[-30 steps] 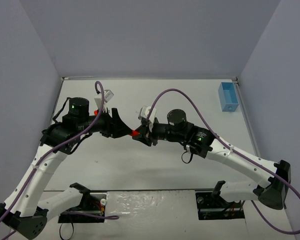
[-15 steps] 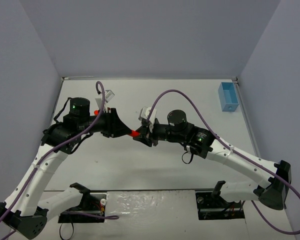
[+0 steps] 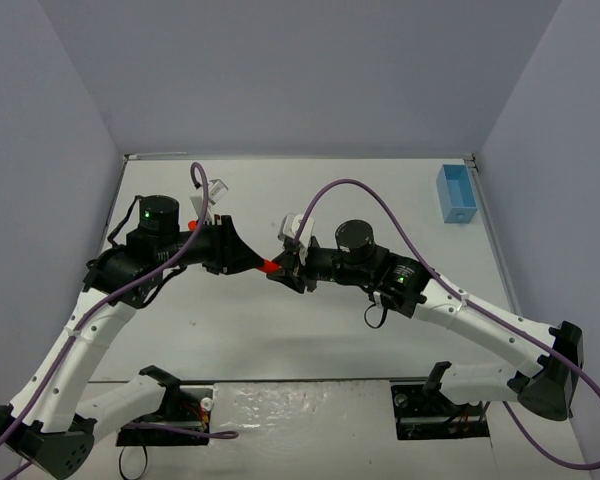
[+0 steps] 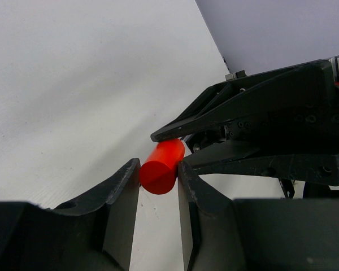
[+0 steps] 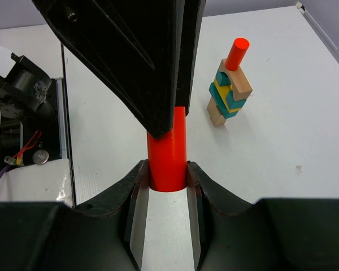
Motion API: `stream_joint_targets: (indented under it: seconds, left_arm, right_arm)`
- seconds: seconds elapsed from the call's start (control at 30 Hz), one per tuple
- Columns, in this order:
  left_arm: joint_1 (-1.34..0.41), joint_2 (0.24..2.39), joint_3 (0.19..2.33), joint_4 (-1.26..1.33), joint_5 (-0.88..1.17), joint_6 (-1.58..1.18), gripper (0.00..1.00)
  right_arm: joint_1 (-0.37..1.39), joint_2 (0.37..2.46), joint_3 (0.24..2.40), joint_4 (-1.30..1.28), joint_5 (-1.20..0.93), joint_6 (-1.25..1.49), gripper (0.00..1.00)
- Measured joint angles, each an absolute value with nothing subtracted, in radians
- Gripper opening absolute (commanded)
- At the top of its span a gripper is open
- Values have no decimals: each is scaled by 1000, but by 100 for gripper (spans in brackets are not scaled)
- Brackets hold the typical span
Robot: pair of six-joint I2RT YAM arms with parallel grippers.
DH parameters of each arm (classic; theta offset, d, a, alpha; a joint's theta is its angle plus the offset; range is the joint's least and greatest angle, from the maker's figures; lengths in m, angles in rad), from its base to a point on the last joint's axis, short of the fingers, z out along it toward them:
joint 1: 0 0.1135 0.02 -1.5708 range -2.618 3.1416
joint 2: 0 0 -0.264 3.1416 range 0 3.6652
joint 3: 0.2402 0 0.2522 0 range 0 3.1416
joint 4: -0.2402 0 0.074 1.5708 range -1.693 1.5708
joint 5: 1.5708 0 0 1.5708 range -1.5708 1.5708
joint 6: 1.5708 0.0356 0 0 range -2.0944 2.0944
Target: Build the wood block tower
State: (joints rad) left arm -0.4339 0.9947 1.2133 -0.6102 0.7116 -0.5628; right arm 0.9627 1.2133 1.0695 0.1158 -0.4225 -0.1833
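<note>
Centre of overhead view: loose red wooden cylinder [image 4: 161, 162] pinched at both ends, left gripper [image 4: 158, 169] and right gripper [image 5: 167, 169] each closed on it. Painted wood block tower [image 5: 228, 93] stands upper right in right wrist view, one red top peg [image 5: 236, 53] seated. Held cylinder not yet placed.

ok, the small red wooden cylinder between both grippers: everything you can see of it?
Short, smooth, bright red cylinder, painted wood by its look, flat ends, unmarked. Left gripper clamps one end, right gripper the other, both pressing on its sides. It seems held off the white table, well apart from the block tower.
</note>
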Motion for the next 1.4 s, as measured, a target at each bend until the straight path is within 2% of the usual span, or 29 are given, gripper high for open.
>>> stream_joint_targets:
  seconds: [0.2,0.37,0.53,0.57,0.63,0.67,0.7,0.83,1.03,1.2,1.4]
  left_arm:
    - [-434,995,1201,-596,715,-569,15]
    - [-434,995,1199,-594,715,-570,15]
    - [-434,995,1199,-593,715,-571,0]
    - [-434,995,1199,-593,715,-572,0]
    - [-434,995,1198,-593,715,-572,0]
    - [-434,995,1198,-593,714,-572,0]
    - [-434,995,1198,-593,714,-572,0]
    - [-434,995,1198,-592,705,-573,0]
    - [-434,994,1198,-613,646,-559,0]
    - [-434,1024,1269,-725,526,-505,0]
    - [-434,1133,1456,-872,333,-416,0]
  right_arm:
    - [963,1213,1068,112,-417,-183,5]
    - [963,1213,1067,112,-416,-183,5]
    - [963,1213,1067,112,-415,-183,5]
    - [963,1213,1067,112,-415,-183,10]
    - [963,1213,1067,112,-414,-183,28]
    - [963,1213,1066,112,-414,-183,45]
    - [963,1213,1066,112,-414,-183,56]
    - [963,1213,1059,127,-407,-184,85]
    - [962,1213,1037,139,-388,-183,99]
    - [932,1203,982,146,-352,-179,100]
    - [791,1198,909,128,-295,-132,100]
